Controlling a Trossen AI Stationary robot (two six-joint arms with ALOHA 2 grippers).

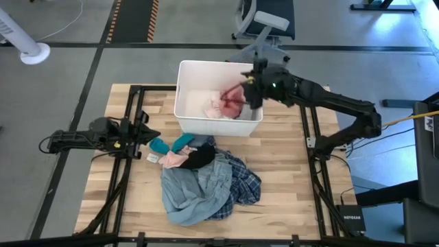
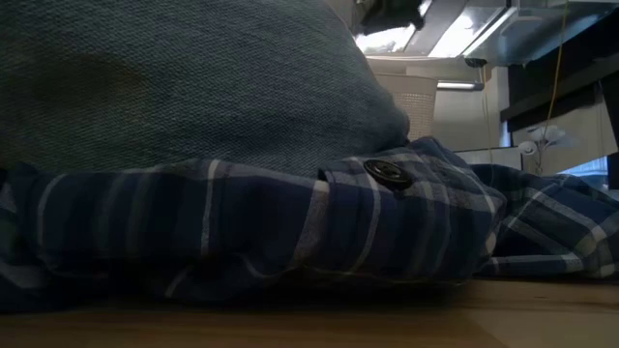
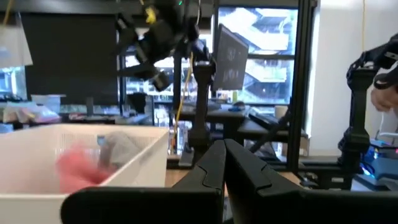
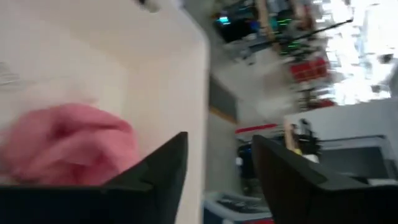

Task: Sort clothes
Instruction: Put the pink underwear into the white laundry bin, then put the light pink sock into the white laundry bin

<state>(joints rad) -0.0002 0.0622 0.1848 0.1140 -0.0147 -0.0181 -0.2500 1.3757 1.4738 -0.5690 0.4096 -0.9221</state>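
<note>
Clothes [image 1: 206, 182] lie heaped on the table, pink garment [image 1: 230, 103] in the bin [image 1: 188, 118]. Right gripper [image 4: 214, 171] hangs over it, fingers parted, empty; lift clear before turning back. Left gripper [image 3: 222, 163] waits pinched together beside the pile. Denim blocks the low view

Non-task items in view

White rectangular plastic bin [image 1: 184, 103] on the wooden table [image 1: 281, 178], set against the far edge, roughly mid-width. Open top, plain walls. From the left wrist view its rim [image 3: 74, 129] runs pale and level. Floor beyond the far edge: grey, with a yellow-and-black hazard strip [image 1: 136, 19]. White fan base [image 1: 34, 52] off the far-left corner. Office chair [image 1: 264, 20] behind the bin (partly cut off). Black box [image 1: 351, 218] lies by the near-right corner, on the table.
</note>
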